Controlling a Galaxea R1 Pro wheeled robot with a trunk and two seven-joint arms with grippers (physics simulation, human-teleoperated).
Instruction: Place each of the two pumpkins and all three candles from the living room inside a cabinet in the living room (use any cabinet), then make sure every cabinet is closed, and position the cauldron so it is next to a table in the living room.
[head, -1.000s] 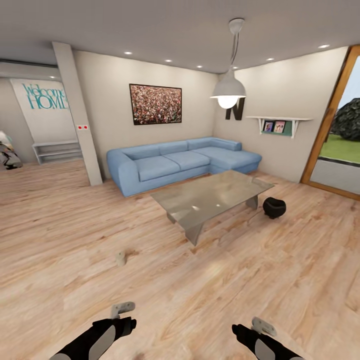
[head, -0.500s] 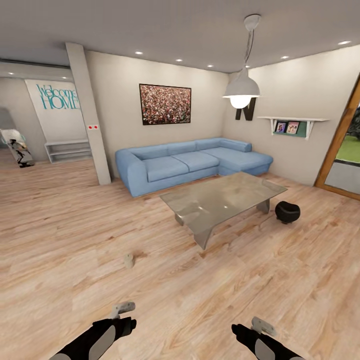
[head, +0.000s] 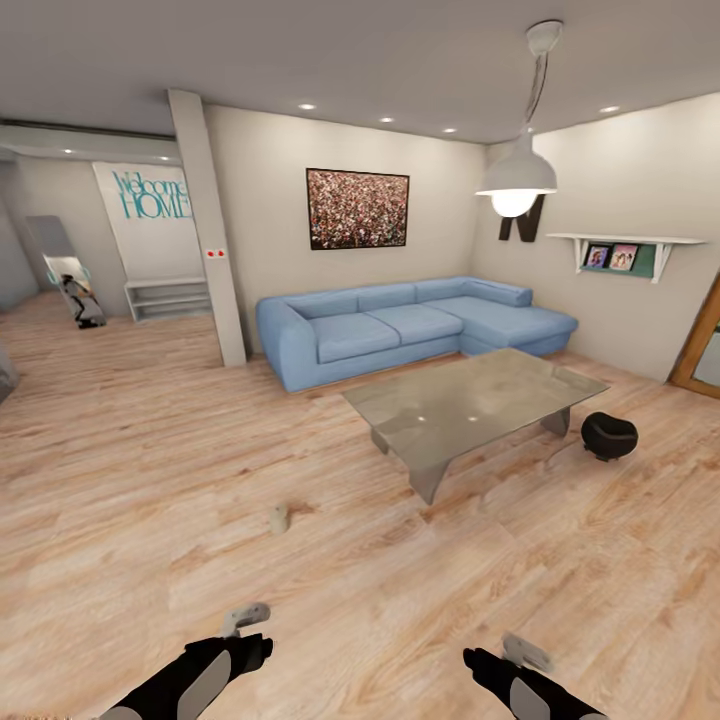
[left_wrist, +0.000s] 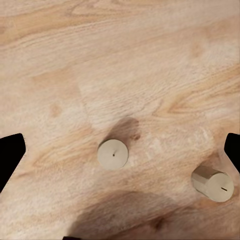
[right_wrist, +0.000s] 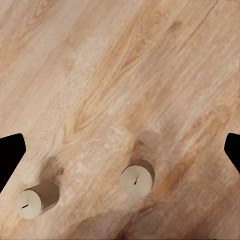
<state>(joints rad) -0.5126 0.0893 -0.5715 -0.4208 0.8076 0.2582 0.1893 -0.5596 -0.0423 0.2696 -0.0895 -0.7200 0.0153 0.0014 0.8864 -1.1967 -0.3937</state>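
Both grippers, left (head: 245, 620) and right (head: 527, 652), are spread and hold nothing. A candle (head: 279, 518) stands on the floor (head: 150, 480), away from the table (head: 480, 400).

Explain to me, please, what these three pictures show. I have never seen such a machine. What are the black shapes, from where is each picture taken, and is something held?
This is a simulated wheeled robot with two arms. The large picture comes from a camera on its head, looking forward and down. The black shapes at the bottom are its arms, ending in the left gripper and the right gripper.

It sees a living room: a wood floor, a blue sofa, a glass table, and a black cauldron on the floor beside that table. One small candle stands on the floor.

The other two pictures come from cameras near each gripper, looking down at the floor. Each shows two stubby tan candles, for example and. The black corners are the fingers, spread apart. Nothing is held.
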